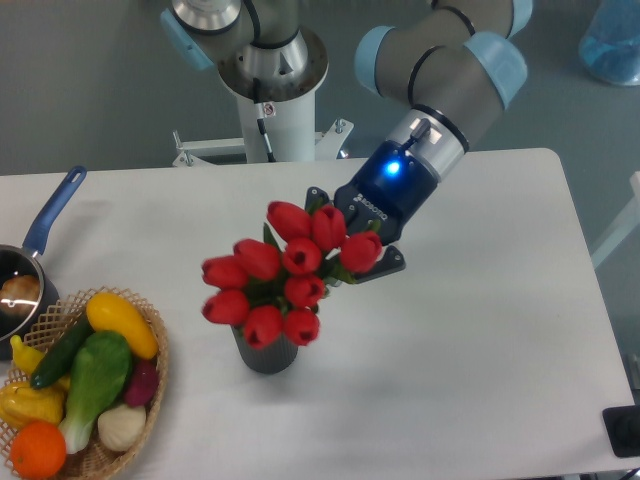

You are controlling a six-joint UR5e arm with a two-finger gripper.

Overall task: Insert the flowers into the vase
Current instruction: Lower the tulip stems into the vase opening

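We see the gripper (345, 240) tilted down toward the left, its blue light glowing on the black body, and its fingers are clamped on the stems of the flowers (275, 275). The stems themselves are mostly hidden behind the buds, so we cannot make out the exact grip line, but the bunch hangs from the fingers and nothing else supports it. The red tulip buds fan out to the left and downward from the gripper, with a few green leaves showing between them near the fingers.

Right below the bunch stands the vase (268, 355), upright on the white table (480, 340). The lowest buds overlap the top of the vase in this view, covering its mouth, so we cannot tell whether any part of the flowers is touching the rim or sits just above it. Only the lower dark ribbed body of the vase shows beneath the red heads.

Off to the left, well apart from the vase, we have the wicker basket (150, 395) filled with toy vegetables and fruit, and behind it the saucepan (18, 280) with its blue handle pointing up and to the right. The arm's white base post (280, 110) stands at the far edge of the table.
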